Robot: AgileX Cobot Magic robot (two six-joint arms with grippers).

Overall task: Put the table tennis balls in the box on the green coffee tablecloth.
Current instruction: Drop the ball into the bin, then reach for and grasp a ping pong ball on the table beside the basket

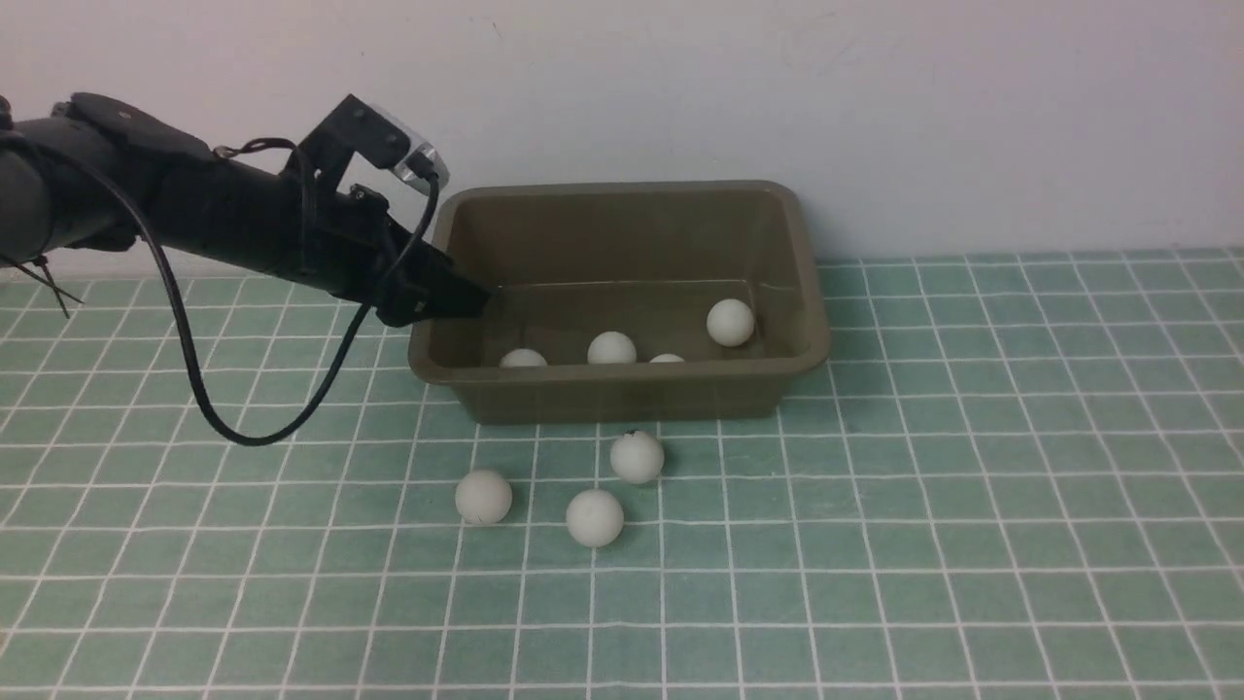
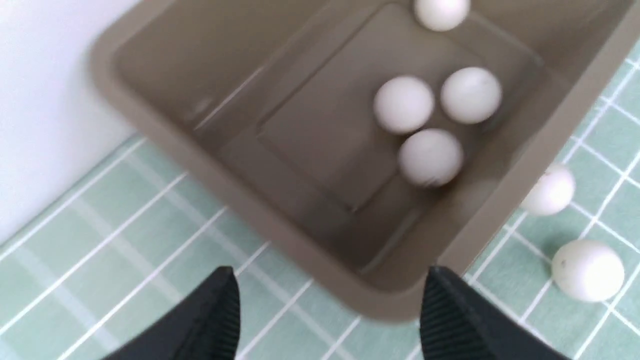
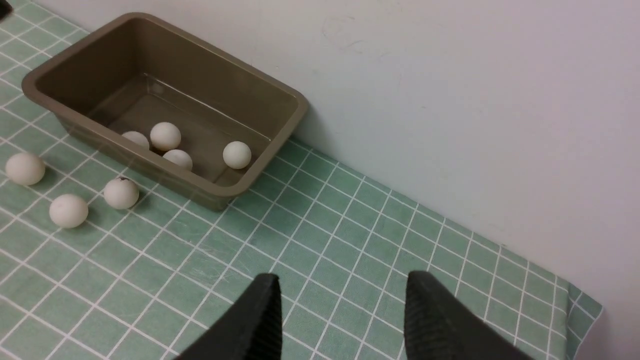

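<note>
The olive-brown box (image 1: 622, 399) stands on the green checked tablecloth (image 1: 972, 486) against the wall. Several white table tennis balls (image 1: 730, 322) lie inside it. Three more lie on the cloth in front of it: one (image 1: 483, 497), one (image 1: 594, 517), and one with a dark mark (image 1: 637, 457). My left gripper (image 1: 476, 297) hovers at the box's left rim, open and empty; its wrist view looks down on the box (image 2: 280, 240) and the balls inside (image 2: 431, 156). My right gripper (image 3: 340, 295) is open and empty, well away from the box (image 3: 295, 107).
A pale wall rises directly behind the box. A black cable (image 1: 243, 437) loops down from my left arm. The cloth's right corner (image 3: 580, 305) ends near the wall. Open cloth lies right of the box.
</note>
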